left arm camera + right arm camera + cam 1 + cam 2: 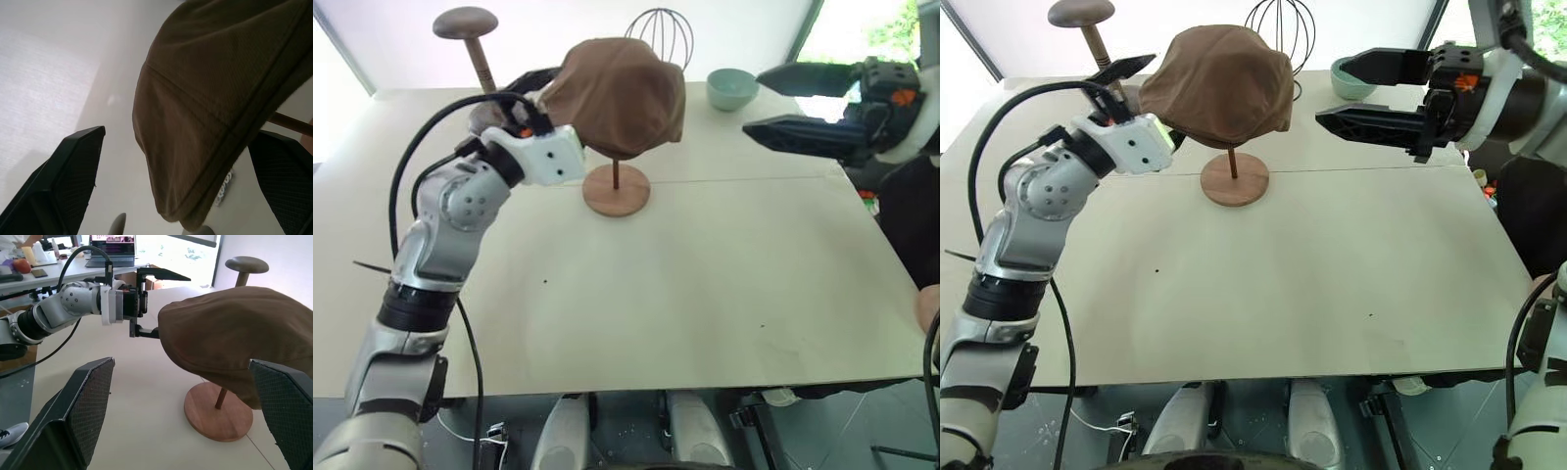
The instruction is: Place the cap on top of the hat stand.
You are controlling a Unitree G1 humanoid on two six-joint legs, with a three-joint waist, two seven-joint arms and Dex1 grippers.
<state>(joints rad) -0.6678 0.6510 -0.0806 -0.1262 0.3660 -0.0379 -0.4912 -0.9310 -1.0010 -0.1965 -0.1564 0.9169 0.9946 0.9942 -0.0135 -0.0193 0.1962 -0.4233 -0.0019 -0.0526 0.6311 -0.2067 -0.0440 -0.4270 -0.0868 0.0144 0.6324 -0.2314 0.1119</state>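
Cap (619,96) sits draped over the hat stand (616,190) at the table's (705,284) far middle in the head views, left gripper (1131,83) spread beside its edge. Left wrist view: black fingers (58,181) stand apart, one on each side of the cap's brim. Right wrist view: right gripper (183,416) gapes wide, short of the cap.

Legible text: none. A small white tag (223,188) shows just under the rim of the cap (220,98) in the left wrist view, printed with dark lettering, too blurred and tilted to read. A laptop screen (112,244) on a far desk shows coloured content, too small to make out.
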